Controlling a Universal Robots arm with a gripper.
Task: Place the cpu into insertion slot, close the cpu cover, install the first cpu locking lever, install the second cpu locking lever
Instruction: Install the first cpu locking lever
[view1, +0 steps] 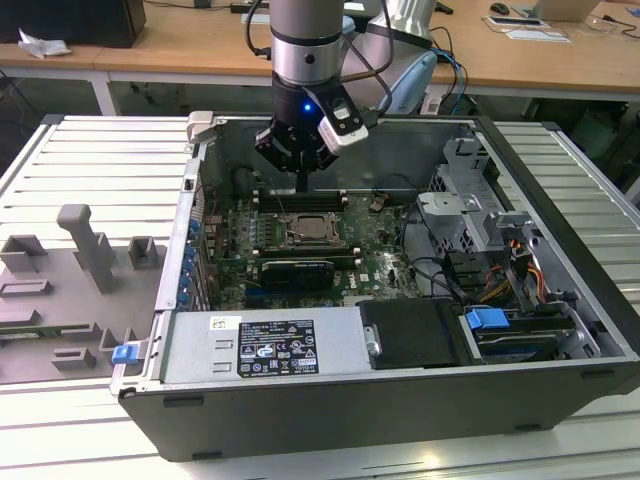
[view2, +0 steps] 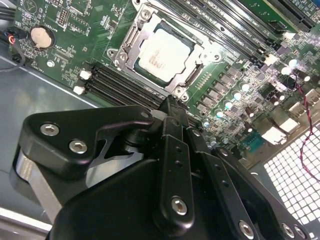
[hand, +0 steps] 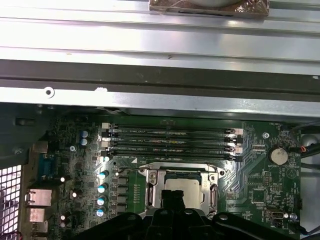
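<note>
One flat silver cpu (hand: 191, 185) peeks out, partly hidden by black jaws pressed together; in the exterior view they hang at its twelve o'clock.

Robotics lab, looks like: robot arm (view1: 305, 40), open PC tower (view1: 400, 405) below the jaws on a slatted alu bench (view1: 100, 160), grey fixture blocks (view1: 85, 250) alongside, wooden desks (view1: 200, 50) beyond.

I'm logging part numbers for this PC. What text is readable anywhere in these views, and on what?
Black label on the power supply housing: white print and symbols, too small to read.
cpu top: faint markings, blurred, unreadable.
Green circuit board: white lettering, too small to read.
No text can be quoted.
</note>
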